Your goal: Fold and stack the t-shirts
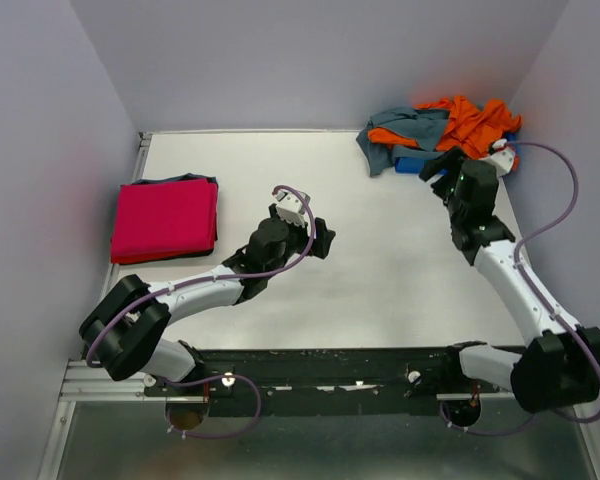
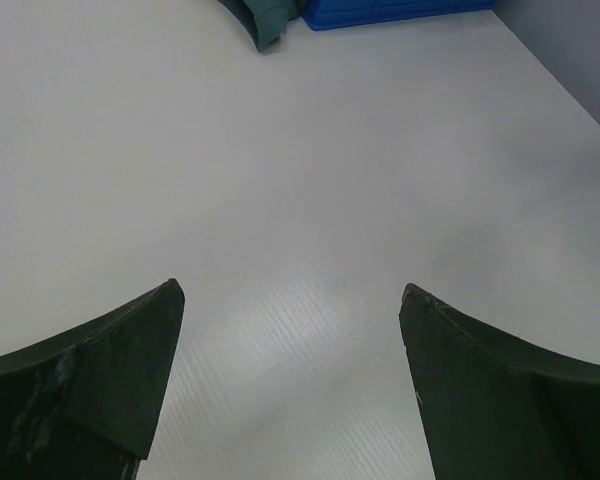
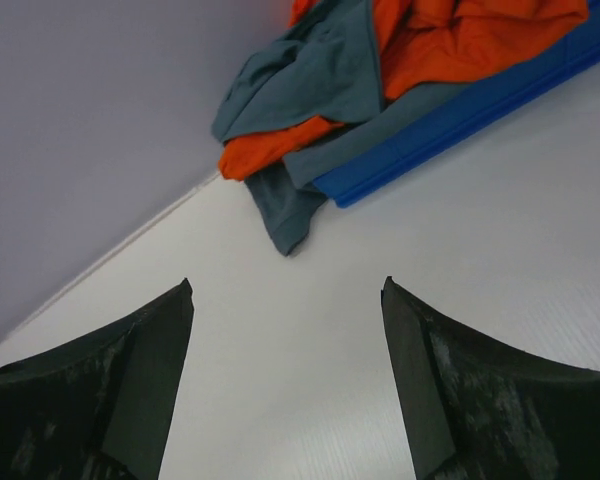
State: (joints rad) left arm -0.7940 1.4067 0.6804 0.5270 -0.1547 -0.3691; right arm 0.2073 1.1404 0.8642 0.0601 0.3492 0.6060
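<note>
Gaping wide and empty, the right pincer (image 3: 285, 292) faces crumpled t-shirts (image 3: 330, 80) just ahead.

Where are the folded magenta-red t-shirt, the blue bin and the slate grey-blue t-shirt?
folded magenta-red t-shirt (image 1: 165, 220): top external view, middle of its top face.
blue bin (image 3: 480, 108): right wrist view, on its rim.
slate grey-blue t-shirt (image 3: 310, 70): right wrist view, bunched cloth hanging over that rim.

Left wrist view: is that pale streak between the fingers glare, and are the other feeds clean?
Left wrist: yes, soft glare on the table, fingers near and dark. Right wrist: even light, orange shirt and blue bin sharp. Top: sharp, folded red shirt tints the wall pink.
</note>
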